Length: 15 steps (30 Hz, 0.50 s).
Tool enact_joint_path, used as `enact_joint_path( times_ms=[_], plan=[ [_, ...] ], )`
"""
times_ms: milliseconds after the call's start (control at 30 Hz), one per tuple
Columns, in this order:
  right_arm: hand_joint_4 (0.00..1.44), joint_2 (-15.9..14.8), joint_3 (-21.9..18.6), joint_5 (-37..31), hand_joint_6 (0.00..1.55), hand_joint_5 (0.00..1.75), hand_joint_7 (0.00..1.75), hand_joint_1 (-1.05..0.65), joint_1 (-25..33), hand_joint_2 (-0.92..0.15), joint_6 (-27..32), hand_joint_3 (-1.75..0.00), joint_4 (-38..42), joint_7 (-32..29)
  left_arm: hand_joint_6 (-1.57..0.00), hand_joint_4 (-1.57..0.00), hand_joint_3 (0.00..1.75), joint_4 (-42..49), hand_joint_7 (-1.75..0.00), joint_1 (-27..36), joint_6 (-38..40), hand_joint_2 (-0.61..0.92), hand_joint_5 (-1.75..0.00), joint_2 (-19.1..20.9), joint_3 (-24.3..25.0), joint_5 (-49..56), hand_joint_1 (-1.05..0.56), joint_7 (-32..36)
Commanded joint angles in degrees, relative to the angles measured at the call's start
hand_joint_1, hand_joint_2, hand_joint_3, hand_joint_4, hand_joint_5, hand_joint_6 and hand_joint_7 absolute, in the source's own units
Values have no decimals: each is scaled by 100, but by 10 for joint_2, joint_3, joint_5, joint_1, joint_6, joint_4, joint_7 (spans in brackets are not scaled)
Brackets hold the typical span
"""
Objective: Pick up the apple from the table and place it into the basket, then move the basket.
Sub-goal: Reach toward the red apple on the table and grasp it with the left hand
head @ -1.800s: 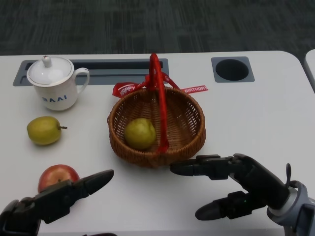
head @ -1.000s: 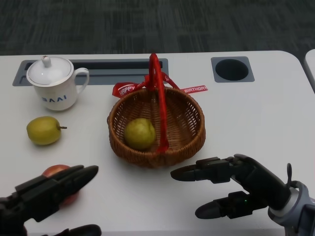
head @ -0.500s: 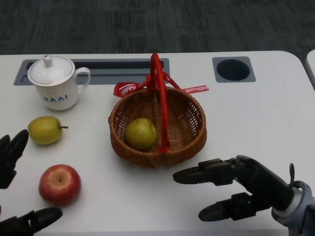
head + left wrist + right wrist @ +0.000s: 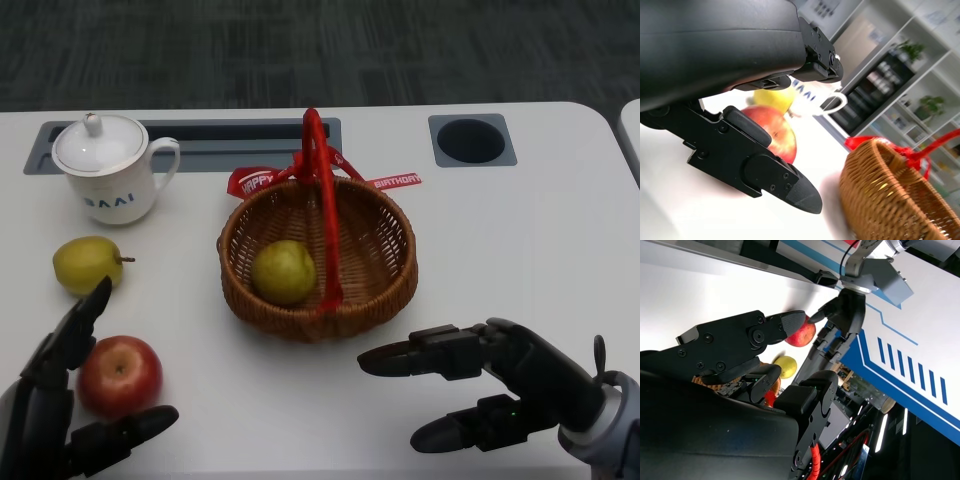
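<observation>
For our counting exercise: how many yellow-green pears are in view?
2: one pear lies inside the basket; the other pear sits on the table, behind the apple.

The apple (image 4: 120,375) at the near left is red with paler yellowish flecks. Both hands, the left hand (image 4: 60,410) and the right hand (image 4: 500,385), are black. The basket (image 4: 395,275) is brown woven wicker with a bright red handle (image 4: 320,190); a red ribbon (image 4: 385,182) behind it carries white lettering. The pear in the basket (image 4: 284,271) and the pear on the table (image 4: 33,260) at the left are yellow-green. The lidded mug (image 4: 107,180) at the far left is white with pale grey-blue letters. The table (image 4: 520,240) is white, with grey recessed fittings along its far edge.
</observation>
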Motion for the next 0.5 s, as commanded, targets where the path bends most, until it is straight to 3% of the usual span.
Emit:
enact_joint_path(
  times_ms=[33,200,500],
  plan=[
    [72,-5,-2,15,66,1,1,-41,1,-84,1,0,-7,8,-24,-18,1,78,-1,-35,-5,74,-1,16,-14,-19,-76,6],
    [74,-7,-3,18,67,1,1,-41,1,-84,2,0,-14,13,-29,-24,0,181,-1,-82,-7,71,-2,15,-31,-35,-70,16],
    [76,-9,-2,44,69,1,1,-40,4,-84,10,0,-29,38,-39,-34,0,259,-2,-107,5,71,-4,9,-60,-43,-60,71]
  ],
)
